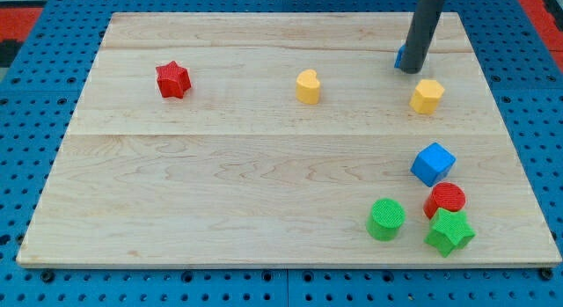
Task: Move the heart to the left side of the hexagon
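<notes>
The yellow heart [308, 86] lies on the wooden board [220, 166] at the upper middle. The yellow hexagon [427, 96] lies to its right, near the board's right side. The dark rod comes down from the view's top right, and my tip [409, 69] rests just above and left of the hexagon, far to the right of the heart. A small blue block [399, 55] is mostly hidden behind the rod; its shape cannot be made out.
A red star [173, 79] lies at the upper left. At the lower right cluster a blue cube [433, 164], a red cylinder [447, 200], a green cylinder [386, 219] and a green star [449, 232].
</notes>
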